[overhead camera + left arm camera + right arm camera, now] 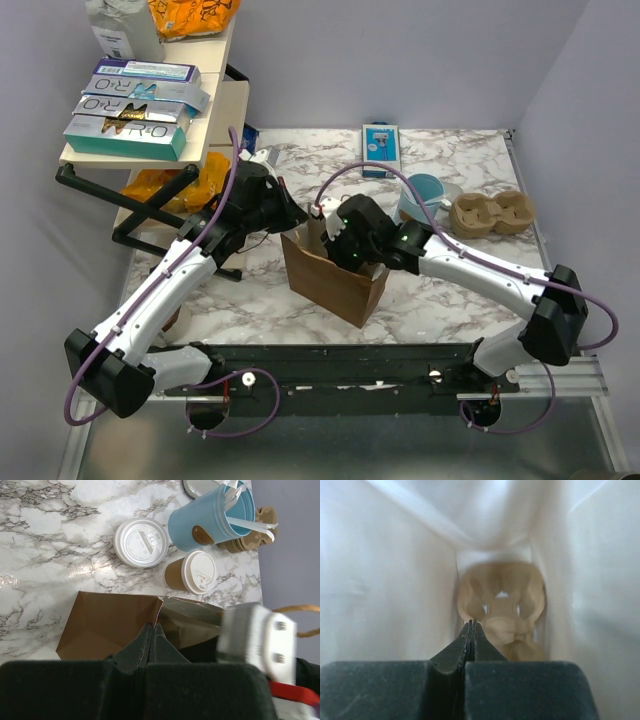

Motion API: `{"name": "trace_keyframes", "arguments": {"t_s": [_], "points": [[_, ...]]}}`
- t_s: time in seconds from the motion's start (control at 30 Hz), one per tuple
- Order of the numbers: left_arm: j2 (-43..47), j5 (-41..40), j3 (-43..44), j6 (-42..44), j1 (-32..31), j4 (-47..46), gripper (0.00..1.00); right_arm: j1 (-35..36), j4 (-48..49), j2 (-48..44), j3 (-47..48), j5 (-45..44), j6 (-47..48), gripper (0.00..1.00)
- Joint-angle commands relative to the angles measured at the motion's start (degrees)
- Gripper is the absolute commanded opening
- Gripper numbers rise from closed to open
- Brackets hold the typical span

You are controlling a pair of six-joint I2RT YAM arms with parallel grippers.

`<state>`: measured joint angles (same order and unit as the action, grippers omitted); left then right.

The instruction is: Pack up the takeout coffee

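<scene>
The takeout coffee, a small tan paper cup with a white lid, lies on the marble beyond the brown paper bag; in the top view the right arm covers it. My left gripper is shut on the bag's left rim, holding the bag open. My right gripper reaches down inside the bag, jaws shut with nothing between them. Below its tips a tan moulded pulp piece lies on the bag's bottom, between pale inner walls.
A light-blue mug with white sticks stands beside the cup, also in the top view. A second round white lid faces up nearby. A pulp cup carrier sits at the right. Shelves with boxes stand at the back left.
</scene>
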<state>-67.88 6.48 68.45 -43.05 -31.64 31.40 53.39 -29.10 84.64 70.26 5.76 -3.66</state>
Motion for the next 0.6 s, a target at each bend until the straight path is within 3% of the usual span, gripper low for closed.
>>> {"name": "trace_keyframes", "arguments": {"t_s": [0.0, 0.37, 0.57], "points": [[0.8, -0.7, -0.8, 0.1, -0.3, 1.3, 0.0, 1.3, -6.8, 4.8, -2.1, -0.9, -0.9, 0.01], [0.0, 0.7, -0.2, -0.3, -0.4, 1.1, 0.0, 2.1, -7.1, 14.5, -0.9, -0.7, -0.3, 0.01], [-0.5, 0.6, 0.0, 0.0, -0.4, 0.9, 0.0, 2.1, -7.4, 11.5, 0.0, -4.2, -0.1, 0.01]]}}
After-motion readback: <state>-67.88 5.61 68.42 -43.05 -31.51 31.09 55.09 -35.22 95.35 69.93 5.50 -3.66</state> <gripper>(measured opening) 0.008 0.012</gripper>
